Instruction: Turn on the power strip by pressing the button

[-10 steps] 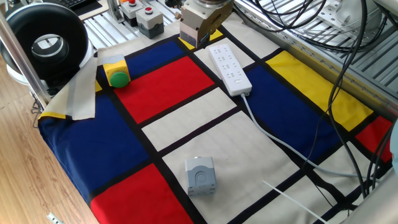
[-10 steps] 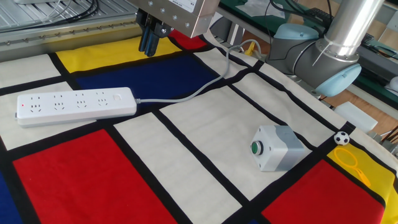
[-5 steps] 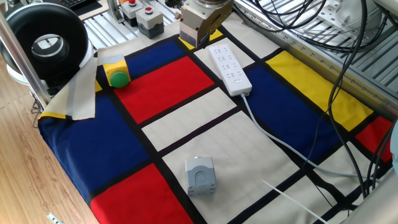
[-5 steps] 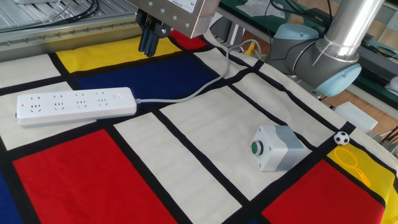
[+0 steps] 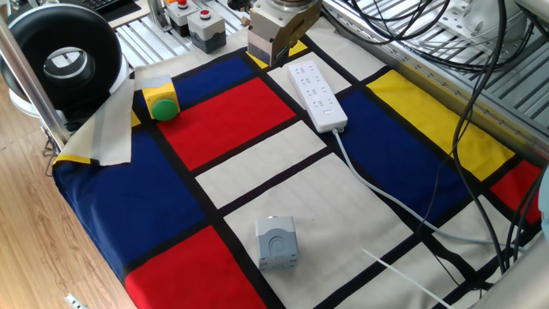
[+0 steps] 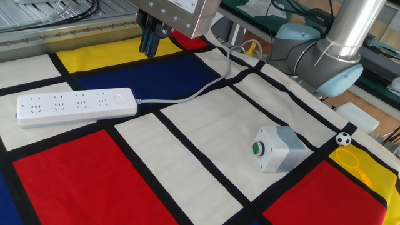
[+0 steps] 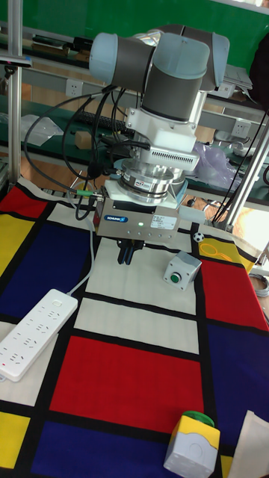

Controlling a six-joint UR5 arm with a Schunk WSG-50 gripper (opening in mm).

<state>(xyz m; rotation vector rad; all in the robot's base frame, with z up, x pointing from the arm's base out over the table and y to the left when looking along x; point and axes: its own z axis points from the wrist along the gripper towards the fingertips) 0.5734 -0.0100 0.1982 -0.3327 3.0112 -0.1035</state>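
The white power strip (image 6: 75, 105) lies flat on the chequered cloth, and its cable (image 6: 187, 95) runs off toward the arm's base. The same strip shows as the power strip (image 5: 316, 94) and the power strip (image 7: 33, 332). The button (image 6: 117, 98) is a pale switch at the cable end, also seen as the button (image 5: 329, 112). My gripper (image 6: 148, 51) hangs in the air behind the strip, over the yellow and blue panels, touching nothing. Its dark fingers (image 7: 127, 254) sit pressed together, shut and empty. From the opposite side the gripper (image 5: 276, 58) appears beside the strip's far end.
A grey box with a small green button (image 6: 278, 148) stands on the white panel to the right. A yellow box with a green dome (image 5: 161, 101) sits at the cloth's edge beside a folded corner. Grey boxes with red buttons (image 5: 202, 26) and a black round device (image 5: 64, 60) stand beyond it. Cables (image 5: 463, 103) hang over the right side.
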